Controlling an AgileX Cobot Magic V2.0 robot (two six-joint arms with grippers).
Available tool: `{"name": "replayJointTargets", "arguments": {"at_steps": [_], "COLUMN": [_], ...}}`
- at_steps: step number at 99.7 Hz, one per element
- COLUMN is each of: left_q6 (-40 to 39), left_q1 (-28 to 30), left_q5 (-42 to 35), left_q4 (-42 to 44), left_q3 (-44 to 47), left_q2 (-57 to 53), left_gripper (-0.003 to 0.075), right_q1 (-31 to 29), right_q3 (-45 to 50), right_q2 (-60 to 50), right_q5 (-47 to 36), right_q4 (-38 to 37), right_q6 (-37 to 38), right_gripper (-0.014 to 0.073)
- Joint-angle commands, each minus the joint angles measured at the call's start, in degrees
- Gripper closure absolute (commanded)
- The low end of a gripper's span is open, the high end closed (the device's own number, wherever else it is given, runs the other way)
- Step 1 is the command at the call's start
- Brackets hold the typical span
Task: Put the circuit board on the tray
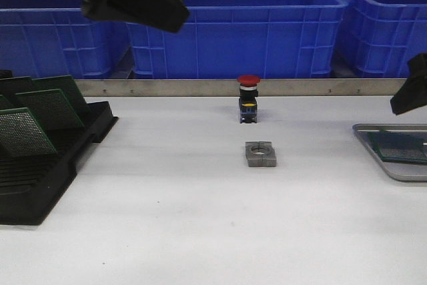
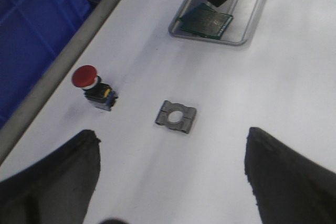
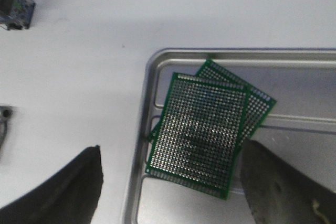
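Nearest the front edge, the white desk lay bare. At the left edge stood the black slotted rack, green perfboards upright in its slots. Mid-desk lay a grey metal clamp block; just behind it stood a red mushroom pushbutton.

At the right edge sat the silver tray, holding two green perfboards, one lying skewed on top of the other. The upper one had a corner up against the tray's left rim, so it probably did not sit flat.

The right gripper hung just above the tray, fingers spread, gripping nothing. The left gripper was raised over the desk's left half, fingers also spread and empty.

Risks, as a judgement: the top board could slide if nudged by the right gripper pulling away. The left arm's next trip from rack to tray would cross the pushbutton and clamp block; a low pass could knock them. A third board dropped on the skewed stack could shift it.

Blue bins lined the far edge behind a metal rail.
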Motion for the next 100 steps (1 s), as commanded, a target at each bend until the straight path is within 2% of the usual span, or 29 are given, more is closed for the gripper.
{"name": "replayJointTargets", "arguments": {"at_steps": [1,6,10,17,27,33,51,70,100], "left_q6": [-2.1,-4.3,-6.7,-10.9,-16.1,-17.5,-22.1,-22.2,-22.2], "left_q1": [2.0,3.8,5.5,8.6,13.0,15.7,22.1,23.1,23.1], "left_q5": [-1.1,-1.2,-1.2,-1.2,-1.2,-1.6,-8.7,-22.6,-25.7], "left_q4": [-2.7,-2.5,-2.0,-0.4,2.5,3.1,2.3,-2.7,-5.4], "left_q3": [-1.6,-1.6,-1.6,-1.4,-0.7,0.3,6.1,15.0,27.0], "left_q2": [-3.9,-5.4,-6.3,-8.2,-11.1,-13.2,-20.8,-31.2,-45.5], "left_gripper": [0.0255,0.0307,0.0357,0.0492,0.0735,0.0741,0.0741,0.0741,0.0741], "right_q1": [-0.3,-0.3,-0.3,-0.3,-0.3,-0.3,-0.3,-0.3,-0.3], "right_q3": [-0.9,-0.7,-0.2,1.0,2.9,4.0,7.2,10.1,19.0], "right_q2": [-5.5,-7.4,-9.3,-12.8,-17.9,-20.9,-29.6,-39.3,-56.6], "right_q5": [3.6,4.5,4.6,4.7,6.7,7.9,7.9,6.7,-0.7], "right_q4": [0.3,0.3,0.3,-0.6,-1.6,-1.5,-1.6,-1.2,-1.1], "right_q6": [-0.1,-0.1,-0.1,-0.2,-0.2,-0.2,-1.5,-3.2,-3.4], "right_gripper": [0.0083,0.0139,0.0218,0.0382,0.0579,0.0673,0.0655,0.0655,0.0655]}}
